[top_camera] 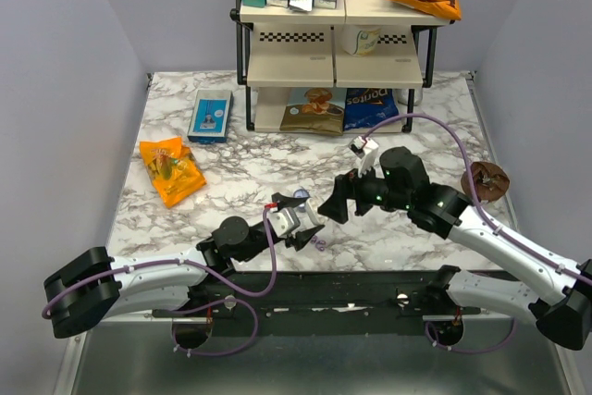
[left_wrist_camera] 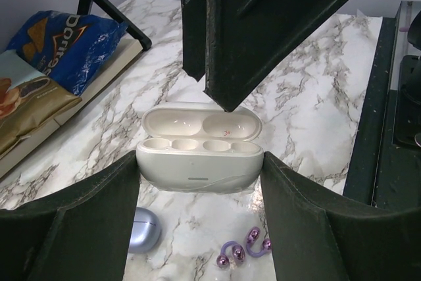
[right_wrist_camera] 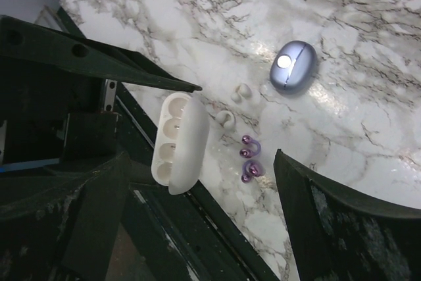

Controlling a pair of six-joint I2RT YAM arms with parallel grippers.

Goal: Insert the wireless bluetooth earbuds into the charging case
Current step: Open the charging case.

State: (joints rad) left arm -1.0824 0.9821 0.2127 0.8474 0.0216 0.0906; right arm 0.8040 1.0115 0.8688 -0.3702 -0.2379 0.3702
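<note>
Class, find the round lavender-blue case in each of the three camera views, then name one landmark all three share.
Top view: the lavender-blue case lies mid-table, just beyond the white case.
Left wrist view: it is bottom left, only partly visible.
Right wrist view: it is upper right, lid closed.
Shared landmark: the purple earbuds, lying near it in every view.

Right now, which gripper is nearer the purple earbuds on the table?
Left. The left gripper, clamped on the white case, hovers near the purple earbuds, well above the table; the right gripper, open, sits beyond the case's far side, farther off.
</note>
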